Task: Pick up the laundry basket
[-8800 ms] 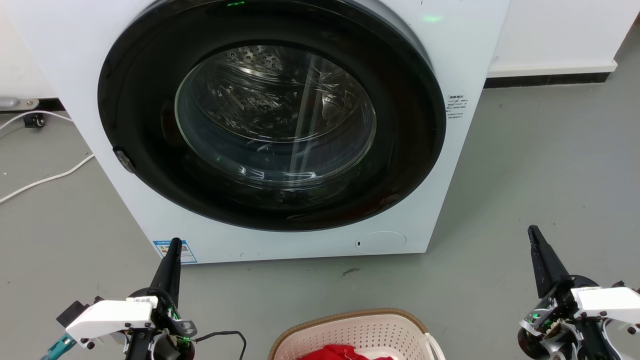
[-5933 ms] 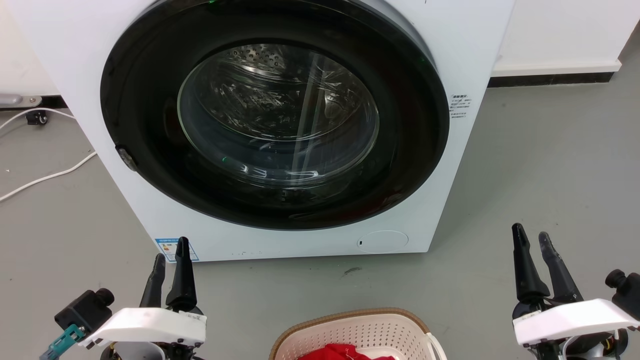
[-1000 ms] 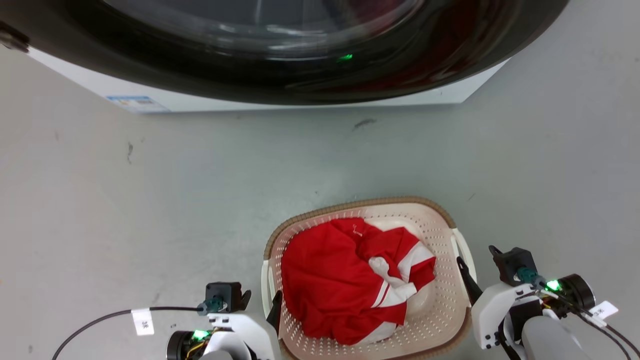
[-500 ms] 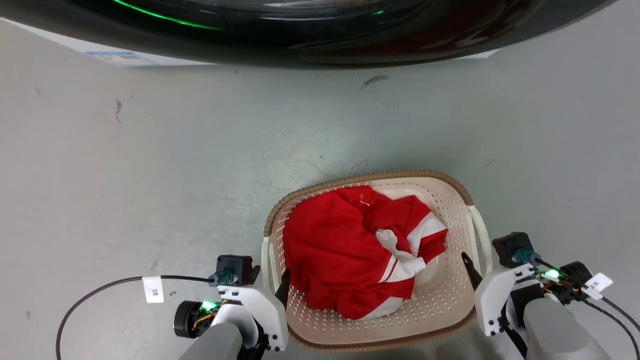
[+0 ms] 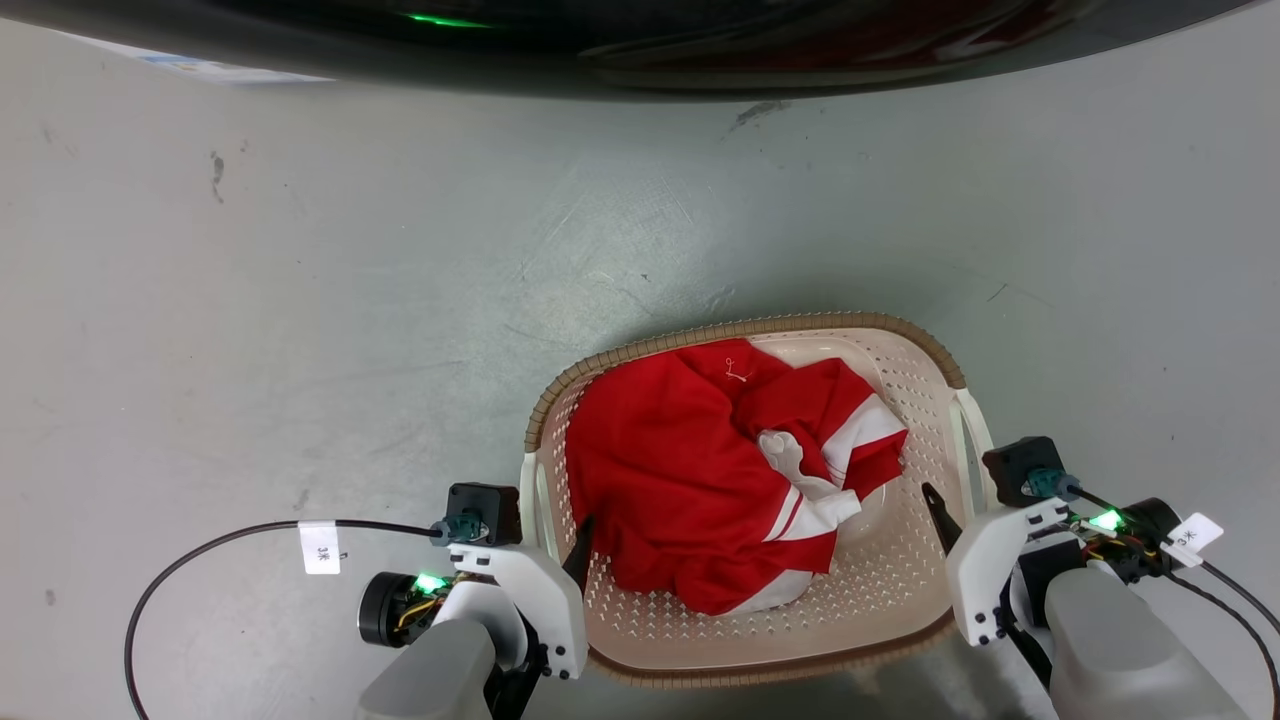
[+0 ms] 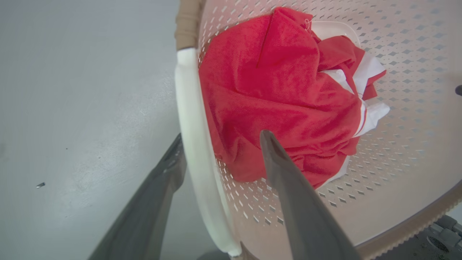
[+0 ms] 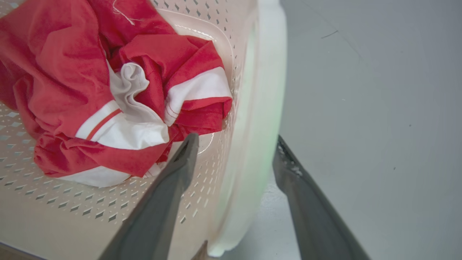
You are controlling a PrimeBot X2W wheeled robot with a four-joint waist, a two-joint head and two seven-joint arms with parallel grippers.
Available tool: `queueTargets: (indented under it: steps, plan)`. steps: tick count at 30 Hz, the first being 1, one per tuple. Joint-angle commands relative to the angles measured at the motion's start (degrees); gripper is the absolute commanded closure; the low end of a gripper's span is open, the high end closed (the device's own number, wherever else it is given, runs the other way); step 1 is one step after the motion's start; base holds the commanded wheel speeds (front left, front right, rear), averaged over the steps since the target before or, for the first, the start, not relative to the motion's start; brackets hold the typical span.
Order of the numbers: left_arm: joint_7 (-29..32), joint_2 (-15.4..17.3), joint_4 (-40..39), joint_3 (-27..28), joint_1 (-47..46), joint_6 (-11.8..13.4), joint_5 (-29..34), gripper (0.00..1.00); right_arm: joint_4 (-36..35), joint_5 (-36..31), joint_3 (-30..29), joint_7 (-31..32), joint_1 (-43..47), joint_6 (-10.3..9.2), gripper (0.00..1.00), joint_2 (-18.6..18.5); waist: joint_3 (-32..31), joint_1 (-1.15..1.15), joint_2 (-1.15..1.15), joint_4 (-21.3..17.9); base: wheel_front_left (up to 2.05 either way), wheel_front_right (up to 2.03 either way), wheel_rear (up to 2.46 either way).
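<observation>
Left gripper (image 6: pixel 222 136), right gripper (image 7: pixel 236 138) astride basket (image 5: pixel 750 328) handles (image 6: pixel 189 108)

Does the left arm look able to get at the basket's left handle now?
Probably yes: the left end effector stands open astride the white handle of the laundry basket, one finger outside, one inside; nothing blocks it.

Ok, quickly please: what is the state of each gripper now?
Left gripper: open, astride the left handle of the laundry basket.
Right gripper: open, astride the right handle.
</observation>
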Motion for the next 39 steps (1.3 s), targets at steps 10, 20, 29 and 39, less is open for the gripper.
queueTargets:
  steps: [10, 20, 29, 39]
  plan:
    - [0.0, -0.1, 3.0, -6.1, -1.6, -0.8, -4.7, 1.00, 1.6, 0.4, 0.6, 0.0, -1.2, -0.03, 1.00, 0.7, -0.7, -0.01, 0.00, 0.0, 0.00, 0.00, 0.00]
    - [-0.1, -0.2, 3.7, -9.4, 0.9, -1.6, -9.1, 1.00, 2.0, 1.6, 1.8, 1.2, 1.6, -0.03, 1.00, 1.9, -7.3, -0.01, 0.00, 0.0, 0.00, 0.00, 0.00]
    - [1.7, -0.3, 4.6, -11.7, 3.7, -1.9, -13.6, 1.00, 2.1, 3.7, 4.8, 3.6, 6.0, -0.02, 1.00, 3.2, -16.6, -0.01, 0.00, 0.0, 0.00, 0.00, 0.00]
    - [7.3, -0.5, 6.0, -13.3, 4.0, -2.7, -16.5, 1.00, 1.7, 11.4, 14.7, 8.8, 8.9, 0.09, 1.00, 3.7, -25.0, -0.01, 0.00, 0.2, 0.00, 0.00, 0.00]
